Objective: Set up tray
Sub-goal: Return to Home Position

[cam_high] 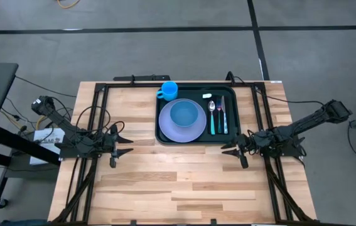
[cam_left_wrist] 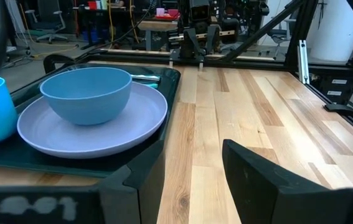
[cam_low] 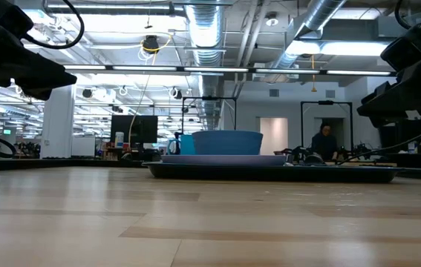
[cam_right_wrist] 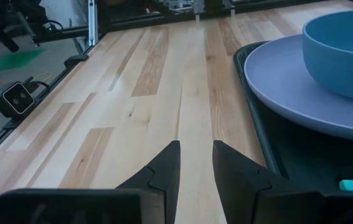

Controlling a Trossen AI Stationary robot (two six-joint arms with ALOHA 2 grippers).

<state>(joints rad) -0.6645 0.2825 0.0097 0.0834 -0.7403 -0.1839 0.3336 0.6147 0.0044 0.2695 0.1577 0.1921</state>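
Left gripper (cam_high: 126,145) hangs empty, fingers partly spread, off the near-left corner of the tray (cam_high: 230,138). The right gripper (cam_high: 226,149), fingers narrowly parted and holding nothing, hangs off the tray's near-right corner. Between them, the tray carries a plate (cam_high: 172,130), a bowl (cam_high: 187,113) and cutlery (cam_high: 218,114).

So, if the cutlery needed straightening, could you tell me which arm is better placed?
Probably the right: the cutlery lies along the right side of the tray, nearest the right gripper, which is open. The left gripper would have to reach across the plate and bowl.
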